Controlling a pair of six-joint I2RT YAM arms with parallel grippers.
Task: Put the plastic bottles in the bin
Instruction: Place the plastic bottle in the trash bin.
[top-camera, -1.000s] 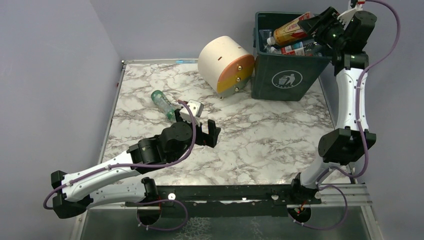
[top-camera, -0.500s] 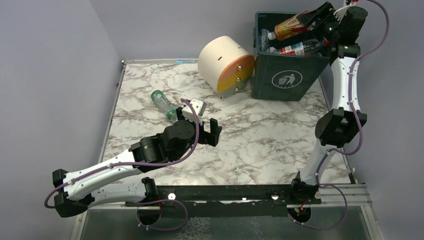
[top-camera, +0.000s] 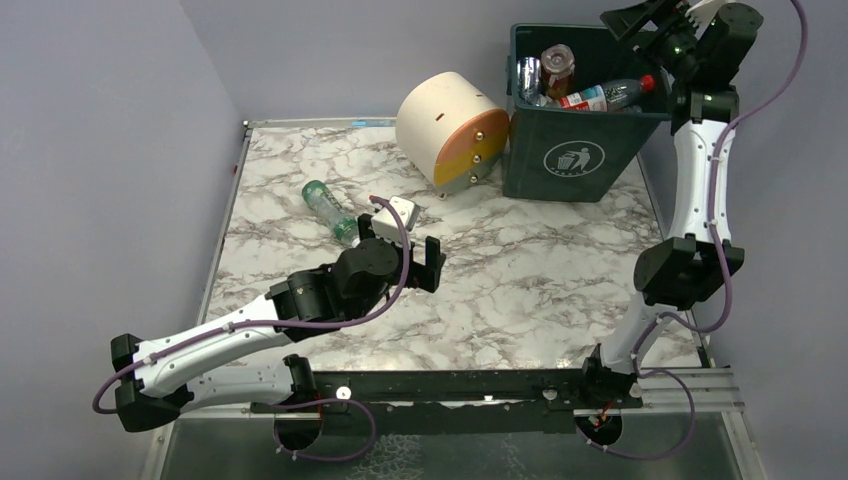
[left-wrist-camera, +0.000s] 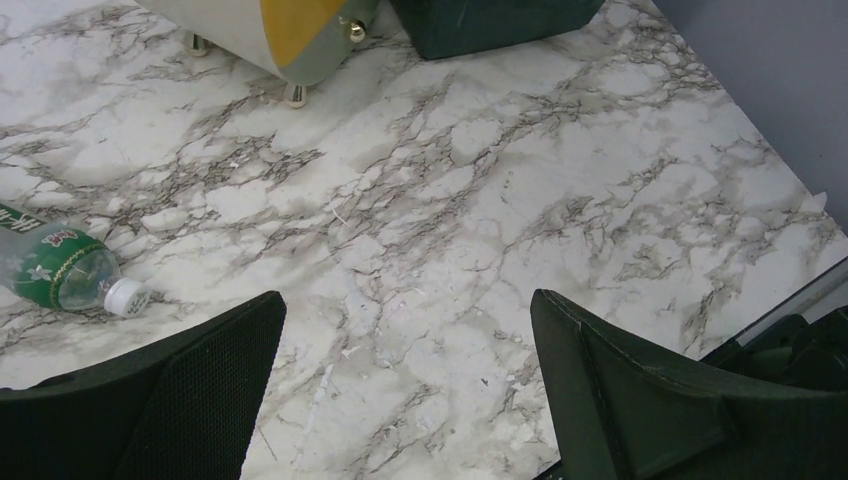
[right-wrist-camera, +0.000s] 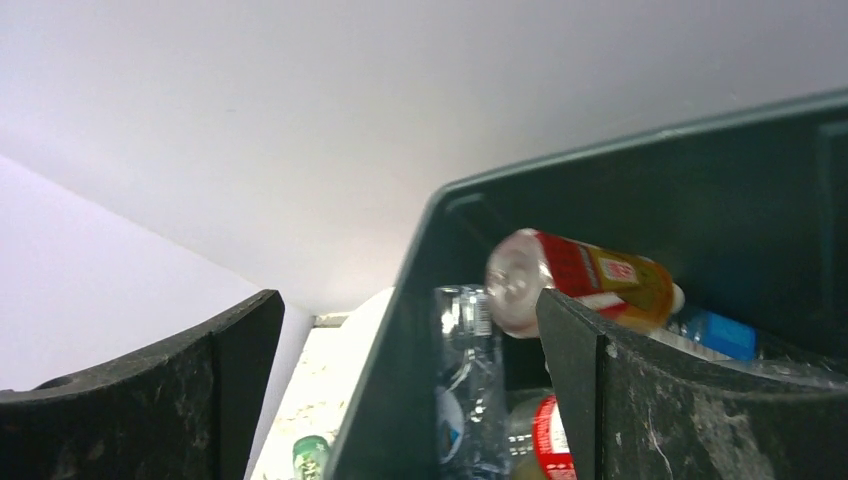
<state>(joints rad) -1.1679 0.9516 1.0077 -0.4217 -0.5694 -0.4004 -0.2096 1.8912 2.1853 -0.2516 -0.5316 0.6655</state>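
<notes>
Your right gripper is high over the back right corner of the bin, jaws spread wide and empty. The bin, at the counter's far right, holds several plastic bottles, including a yellow-and-red bottle near its far wall. A green-labelled bottle lies on the counter left of centre. Your left gripper is high above the counter nearby, jaws wide apart and empty. The drawer unit stands just beside the bin.
</notes>
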